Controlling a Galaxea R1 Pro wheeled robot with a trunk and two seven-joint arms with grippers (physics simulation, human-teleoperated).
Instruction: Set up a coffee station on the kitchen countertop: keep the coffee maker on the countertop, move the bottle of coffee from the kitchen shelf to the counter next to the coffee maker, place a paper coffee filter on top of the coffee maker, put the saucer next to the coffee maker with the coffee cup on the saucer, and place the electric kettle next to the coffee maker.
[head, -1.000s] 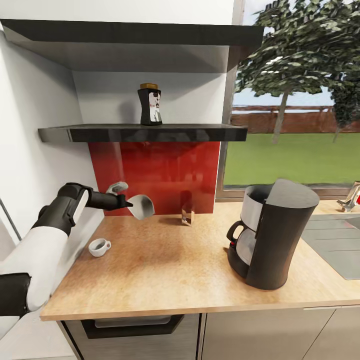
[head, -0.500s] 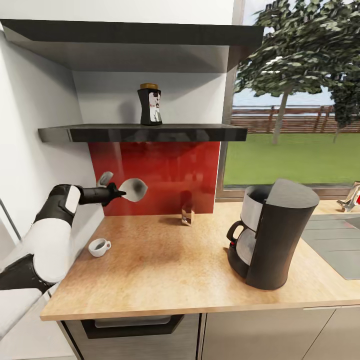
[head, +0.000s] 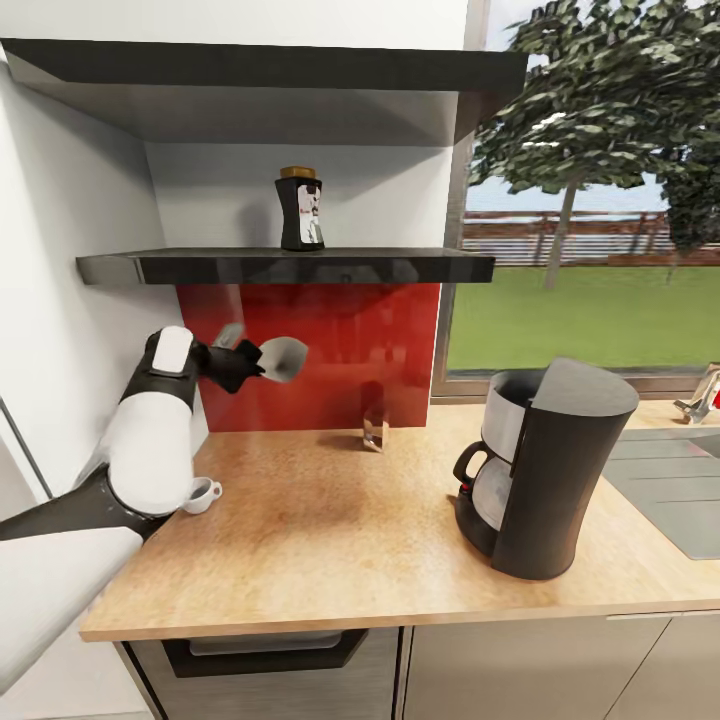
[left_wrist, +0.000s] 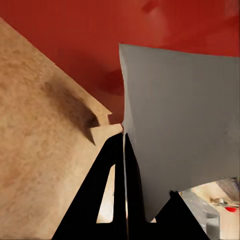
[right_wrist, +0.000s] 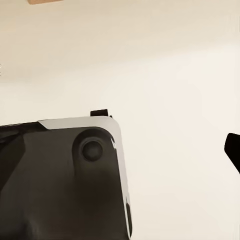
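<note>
The left claw is clamped on the paper coffee filter, holding it in the air in front of the red backsplash, above the desk and below the kitchen shelf. In the left wrist view the filter sits pinched between the dark fingers. The bottle of coffee stands on the shelf. The coffee cup rests on the desk near the wall, and the coffee maker stands well apart toward the sink. I cannot tell the right claw's state.
</note>
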